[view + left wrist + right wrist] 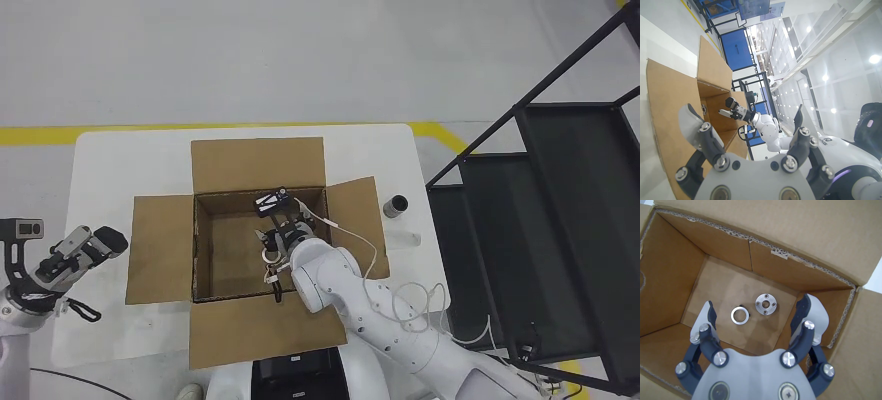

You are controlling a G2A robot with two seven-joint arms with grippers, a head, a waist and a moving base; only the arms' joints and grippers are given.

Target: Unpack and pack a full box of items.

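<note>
An open cardboard box [160, 250] stands mid-table with all flaps folded out. On its floor lie a plain metal ring [740, 315] and a round metal flange [766, 304] with several holes, side by side and apart. My right gripper [757, 313] hangs open above these two parts, inside the box mouth [285, 212], holding nothing. It also appears farther off [728, 108] in the left wrist view, over the box [677, 91]. My left gripper [744, 115] is open and empty, over the table's left part, close to the box's left flap.
A dark cylinder [397, 206] and a pale, see-through cylinder [405, 240] lie on the white table [120, 170] right of the box's right flap. A black metal stair frame [560, 200] stands beyond the table's right edge.
</note>
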